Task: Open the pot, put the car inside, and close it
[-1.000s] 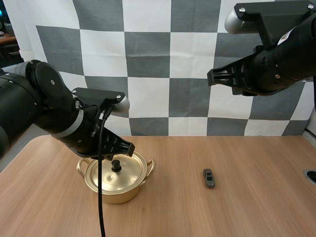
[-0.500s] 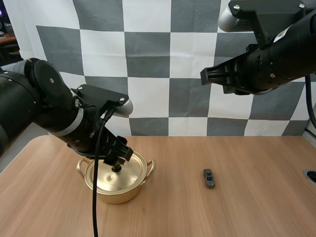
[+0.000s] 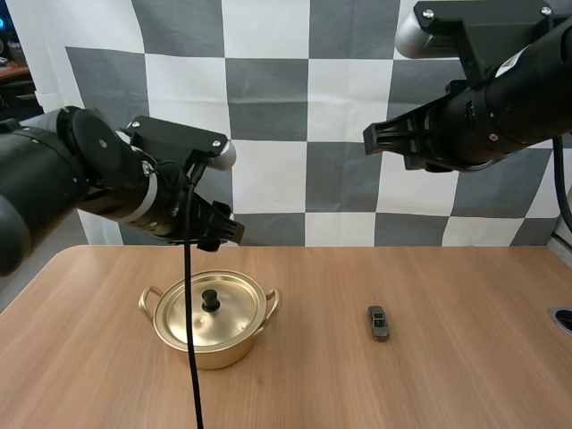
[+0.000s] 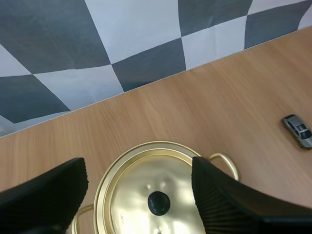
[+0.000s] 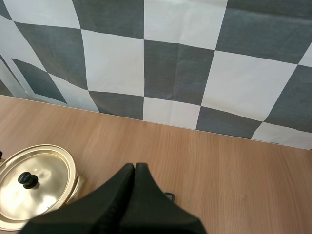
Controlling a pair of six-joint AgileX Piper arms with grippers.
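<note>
Lid on, car not in yet
Left gripper (image 4: 139, 165) hangs spread open right above the pot (image 3: 211, 351), with the black knob (image 4: 159, 203) just below and between its fingers. That's the spot to pinch, the thin gold lid (image 4: 139, 187) is probably light but slick. The car (image 3: 379, 323) sits well off to that gripper's right, tiny and easy to fumble I'd guess. Right gripper (image 5: 134, 168) is pressed shut on nothing, held high over the table (image 3: 465, 375)

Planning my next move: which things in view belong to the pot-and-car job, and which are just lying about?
Job:
gold pot
lid, on the pot
grey toy car, on the table to the pot's right
left gripper, open above the pot
right gripper, shut

Not part of it:
wooden table
round fitting at its right edge
</note>
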